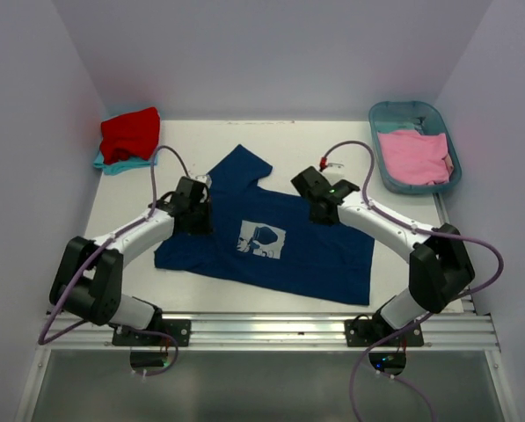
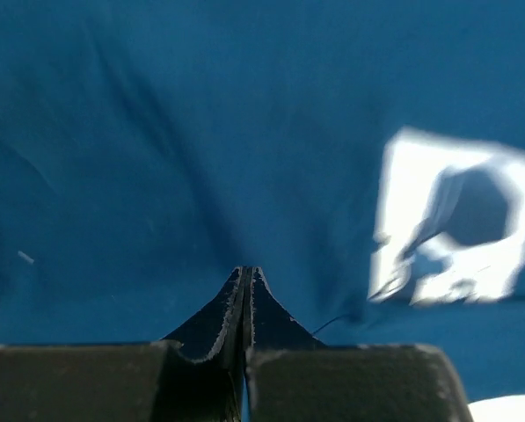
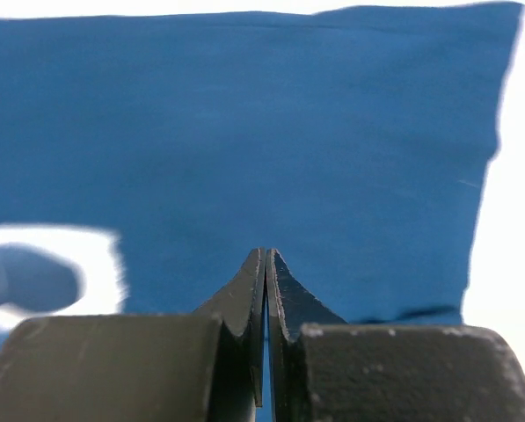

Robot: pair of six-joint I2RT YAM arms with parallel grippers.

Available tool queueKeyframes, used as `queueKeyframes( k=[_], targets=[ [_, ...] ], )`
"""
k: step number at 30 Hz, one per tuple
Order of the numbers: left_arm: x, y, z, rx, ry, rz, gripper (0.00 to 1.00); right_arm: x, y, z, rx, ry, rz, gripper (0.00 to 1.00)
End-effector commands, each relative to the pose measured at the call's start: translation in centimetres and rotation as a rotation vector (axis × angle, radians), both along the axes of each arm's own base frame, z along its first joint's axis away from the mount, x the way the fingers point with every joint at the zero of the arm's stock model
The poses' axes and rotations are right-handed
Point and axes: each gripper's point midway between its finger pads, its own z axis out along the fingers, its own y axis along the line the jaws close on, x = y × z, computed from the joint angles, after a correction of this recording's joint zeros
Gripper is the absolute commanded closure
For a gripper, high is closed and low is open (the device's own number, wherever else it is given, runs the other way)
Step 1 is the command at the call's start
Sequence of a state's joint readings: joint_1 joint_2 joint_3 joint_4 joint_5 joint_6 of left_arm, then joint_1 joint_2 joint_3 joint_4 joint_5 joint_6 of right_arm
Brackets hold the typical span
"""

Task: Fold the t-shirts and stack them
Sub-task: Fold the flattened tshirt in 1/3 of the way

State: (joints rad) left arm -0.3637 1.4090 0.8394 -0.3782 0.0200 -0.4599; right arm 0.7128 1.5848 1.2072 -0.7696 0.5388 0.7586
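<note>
Navy t-shirt (image 1: 315,259) lies spread on the table (image 1: 288,141), roughly centred between the two arms, print (image 1: 262,239) face up, one sleeve sticking out toward the far edge. It is not yet folded; the flat layout suits a two-handed fold, each arm taking one side so the cloth can be lifted evenly. Left gripper (image 2: 247,272) is down on the shirt's left end. Its fingers are pressed together with no gap, and creases in the cloth run in toward the tip, but I judge no navy fabric is caught there. Right gripper (image 3: 266,255) sits at the shirt's far edge, right of the print. Its fingers are likewise together, with only a hairline between them. The cloth ahead of it looks smooth and flat, so whether any fabric is nipped at the tip cannot be told from the wrist view. The red t-shirt (image 1: 132,132) lies on a teal t-shirt (image 1: 113,163) at the far left corner, likely the stack location. The pink t-shirt (image 1: 413,156) waits in the teal tub (image 1: 385,112) at far right, well apart from both arms.
</note>
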Motion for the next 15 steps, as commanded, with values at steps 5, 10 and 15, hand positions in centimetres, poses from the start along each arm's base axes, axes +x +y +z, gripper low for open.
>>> queueKeyframes(
  k=[5,10,15],
  targets=[
    [4.1,-2.3,-0.4,-0.060,-0.062,0.014,1.00,1.2,-6.7,0.0,0.016,-0.029,-0.196,1.00],
    [12.8,-4.0,4.2,-0.048,-0.163,0.061,0.94,2.3,-8.0,0.6,0.028,-0.012,-0.190,1.00],
    [19.6,-4.9,3.0,0.003,-0.140,0.056,0.49,2.6,-6.8,1.0,0.060,0.012,-0.072,0.82]
  ],
)
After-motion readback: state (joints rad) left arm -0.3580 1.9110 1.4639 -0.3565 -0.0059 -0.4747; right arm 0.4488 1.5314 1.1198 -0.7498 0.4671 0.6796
